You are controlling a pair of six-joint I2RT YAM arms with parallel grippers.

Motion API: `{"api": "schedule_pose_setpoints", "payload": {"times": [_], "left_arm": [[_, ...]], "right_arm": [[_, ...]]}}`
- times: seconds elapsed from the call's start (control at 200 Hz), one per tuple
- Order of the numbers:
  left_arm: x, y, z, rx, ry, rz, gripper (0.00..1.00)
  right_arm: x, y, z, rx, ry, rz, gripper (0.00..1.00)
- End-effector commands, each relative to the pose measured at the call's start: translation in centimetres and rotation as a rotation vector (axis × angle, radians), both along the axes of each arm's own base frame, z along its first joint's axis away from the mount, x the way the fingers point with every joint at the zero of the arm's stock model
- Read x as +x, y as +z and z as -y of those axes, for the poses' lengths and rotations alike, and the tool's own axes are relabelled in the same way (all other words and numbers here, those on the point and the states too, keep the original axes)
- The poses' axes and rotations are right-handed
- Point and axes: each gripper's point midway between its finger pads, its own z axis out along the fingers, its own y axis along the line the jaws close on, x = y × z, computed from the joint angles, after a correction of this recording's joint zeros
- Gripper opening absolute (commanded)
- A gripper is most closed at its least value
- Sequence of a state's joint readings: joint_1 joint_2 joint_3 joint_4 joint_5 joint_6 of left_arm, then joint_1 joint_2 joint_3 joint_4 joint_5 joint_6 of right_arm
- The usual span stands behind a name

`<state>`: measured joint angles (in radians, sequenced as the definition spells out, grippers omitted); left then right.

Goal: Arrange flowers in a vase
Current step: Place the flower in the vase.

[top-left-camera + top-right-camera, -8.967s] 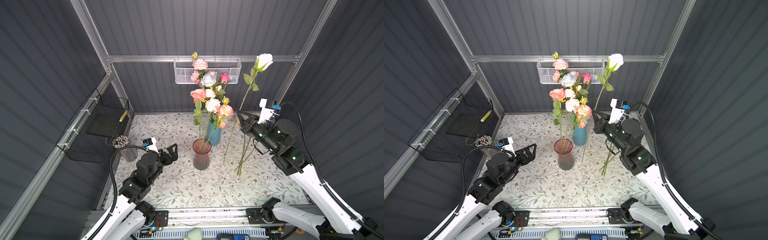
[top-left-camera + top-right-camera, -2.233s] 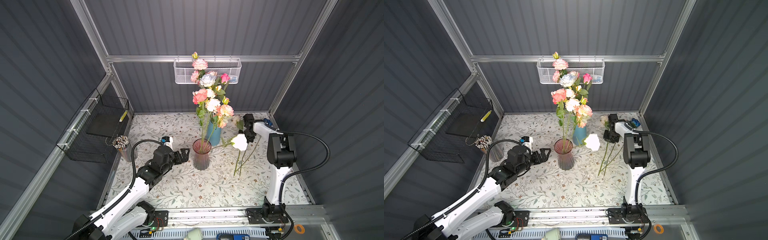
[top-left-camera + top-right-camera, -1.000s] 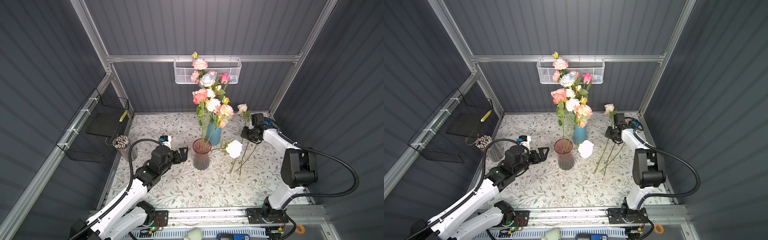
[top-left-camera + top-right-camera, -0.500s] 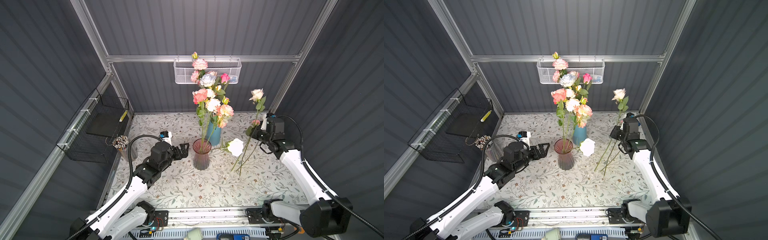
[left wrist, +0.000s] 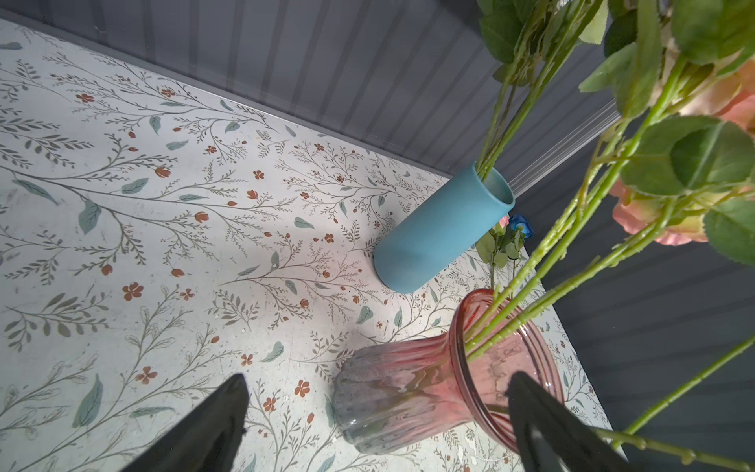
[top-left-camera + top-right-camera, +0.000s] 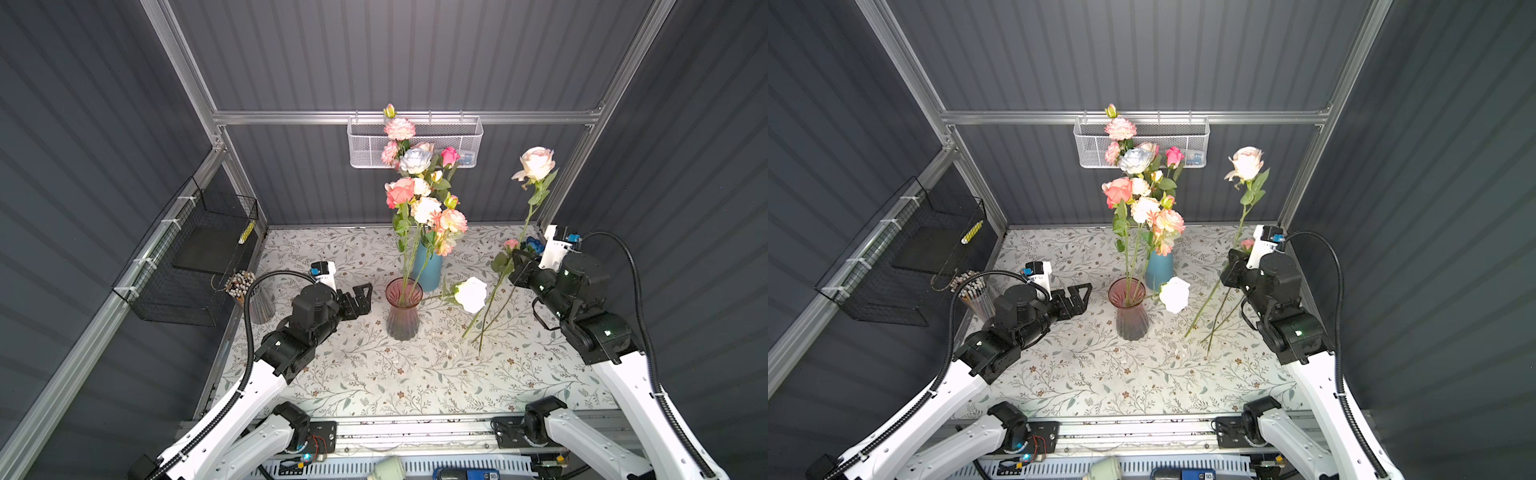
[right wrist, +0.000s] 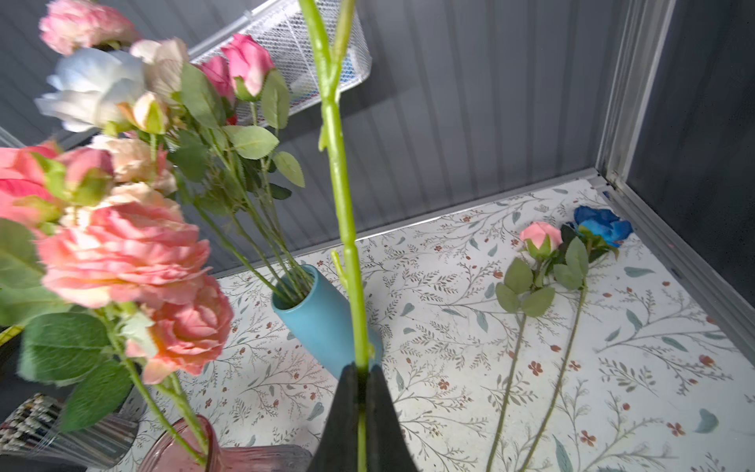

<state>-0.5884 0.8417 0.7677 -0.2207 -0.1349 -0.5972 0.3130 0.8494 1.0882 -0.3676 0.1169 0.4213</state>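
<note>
Flowers (image 6: 424, 208) stood in two vases near the middle of the tabletop (image 6: 374, 374). Most rose from the blue vase (image 6: 428, 270), nearer the far edge, and a few stems sat in the pink glass vase (image 6: 402, 316) just in front of it. A white rose (image 6: 471, 294) leaned out low from the pink vase's rim toward the right edge.

The right claw (image 7: 359, 369) was clamped tight on the green stem of a cream rose (image 6: 536, 163). It held the rose close to upright near the right edge, with the bloom high above the far right corner and the lower stem slanting down toward the tabletop.

A small pink rose (image 7: 541, 237) and a blue rose (image 7: 600, 227) lay flat side by side by that corner, their stems running toward the front edge.

The left claw (image 6: 368, 297) hung wide open, holding nothing, just left of the pink vase and pointing at it, near the glass but apart from it.

A white mesh basket (image 6: 469, 143) hung on the back wall, and a cup of pencils (image 6: 241, 283) stood at the left edge.
</note>
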Motion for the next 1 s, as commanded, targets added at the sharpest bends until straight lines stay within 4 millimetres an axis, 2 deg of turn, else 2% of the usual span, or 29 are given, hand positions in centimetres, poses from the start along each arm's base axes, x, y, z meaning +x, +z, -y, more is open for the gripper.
{"api": "schedule_pose_setpoints", "payload": {"times": [0.0,0.26,0.46,0.665,0.815,0.835,0.996], "left_arm": [[-0.2,1.9,-0.9,0.016,0.027,0.045,0.99],[-0.5,2.7,-1.4,0.014,0.039,0.058,1.0],[-0.7,2.9,-1.5,0.01,0.038,0.058,1.0],[-0.9,2.7,-1.8,0.016,0.046,0.059,0.99],[-1.0,2.5,-1.9,0.017,0.048,0.056,1.0],[-1.0,2.5,-1.9,0.014,0.046,0.058,1.0],[-1.1,2.4,-1.8,0.013,0.043,0.057,1.0]], "right_arm": [[-1.2,4.1,-0.1,0.0,0.003,0.114,0.0],[-2.5,10.4,-3.5,0.044,0.118,0.279,0.0],[-1.6,13.2,-6.7,0.055,0.176,0.356,0.0],[-0.1,14.0,-10.1,0.052,0.231,0.38,0.0],[0.6,14.3,-11.8,0.046,0.263,0.387,0.0],[1.5,13.4,-12.6,0.03,0.272,0.367,0.0],[2.5,13.0,-13.7,0.015,0.276,0.366,0.0]]}}
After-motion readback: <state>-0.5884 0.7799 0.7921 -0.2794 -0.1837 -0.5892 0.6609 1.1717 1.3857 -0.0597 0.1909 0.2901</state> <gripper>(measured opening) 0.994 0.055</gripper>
